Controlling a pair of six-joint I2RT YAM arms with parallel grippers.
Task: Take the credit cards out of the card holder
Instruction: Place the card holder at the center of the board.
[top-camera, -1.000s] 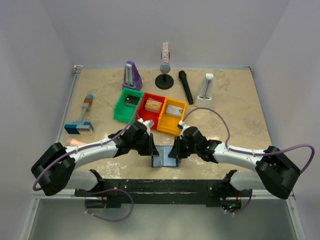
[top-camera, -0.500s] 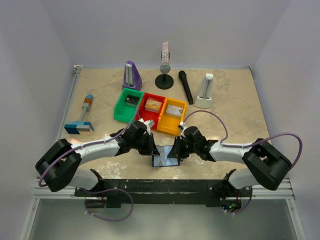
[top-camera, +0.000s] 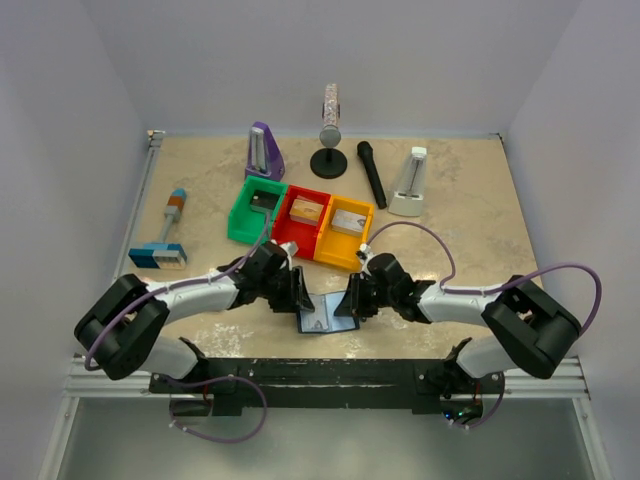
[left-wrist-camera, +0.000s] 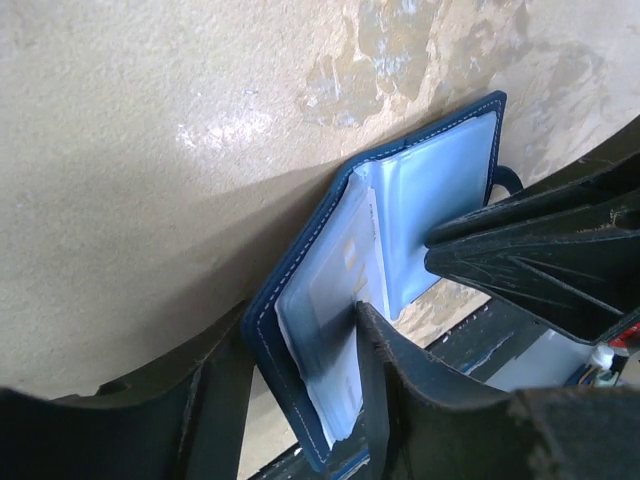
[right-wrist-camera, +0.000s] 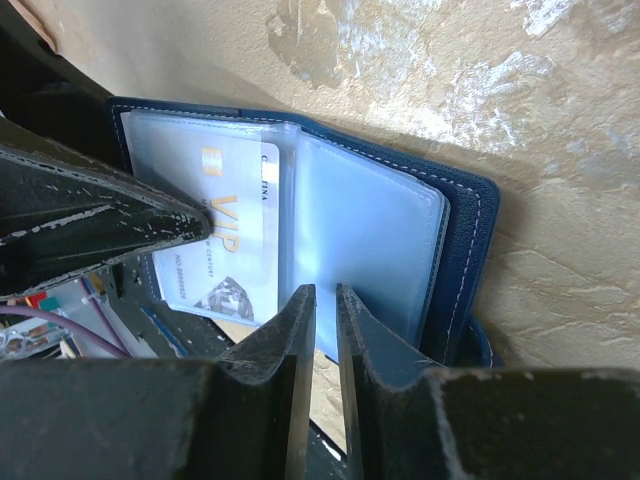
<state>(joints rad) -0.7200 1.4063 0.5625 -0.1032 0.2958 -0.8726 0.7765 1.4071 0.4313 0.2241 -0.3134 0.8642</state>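
Top view: card holder, dark blue bifold, lies open near the front edge of the table, between left gripper and right gripper. Left wrist view: leaves look soft, light and floppy, with slick clear sleeves. The left fingers stand part open astride the near leaf, with no firm grip evident. Right wrist view: pale credit card marked VIP sits sleeved. It is likely thin, stiff and slippery, best pinched at an exposed edge. The right fingers are nearly closed, nipping the other leaf's sleeve edge.

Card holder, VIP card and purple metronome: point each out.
card holder (right-wrist-camera: 468, 250), right wrist view, navy cover edge
VIP card (right-wrist-camera: 225, 250), right wrist view, printed face
purple metronome (top-camera: 266, 155), top view, front face
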